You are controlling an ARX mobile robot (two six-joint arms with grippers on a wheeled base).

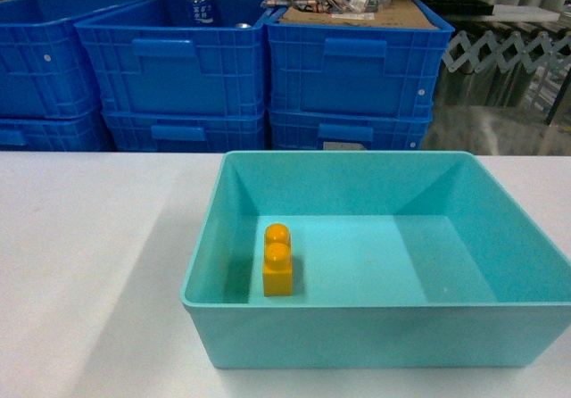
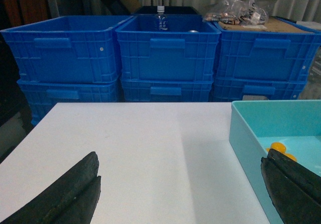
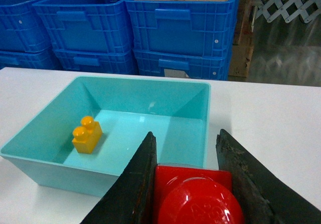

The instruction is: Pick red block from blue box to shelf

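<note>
1. Already the red block (image 3: pixel 198 196) sits clamped between the two dark fingers of the right gripper (image 3: pixel 193 184), stud upward, filling the 6 o'clock edge of the right wrist view. It is out of the blue box (image 3: pixel 108 128) and held above the box's near right corner and the table beside it, so the lift seems done and the carry is what remains.

2. Why so: the fingers press on opposite flat sides, which keeps the glossy brick from twisting, and holding it clear of the rim should let the arm swing away without knocking the wall.

3. Inside the box only the yellow-orange brick (image 1: pixel 277 260) is left, standing at about 9 o'clock on the floor, near the left wall. It is not wanted and lies well apart from the held block.

4. The right gripper points forward, about level, its camera facing the box and the dark blue crates (image 3: pixel 183 30) at 12 o'clock. It does not show in the head view.

5. The left gripper (image 2: pixel 180 194) hangs with its jaws spread wide and nothing between them, over the white table (image 2: pixel 140 148), the box rim just at its right finger. It appears parked out of the way.

6. The shelf is in none of the views, so the base or arm will probably have to turn to find it.
</note>
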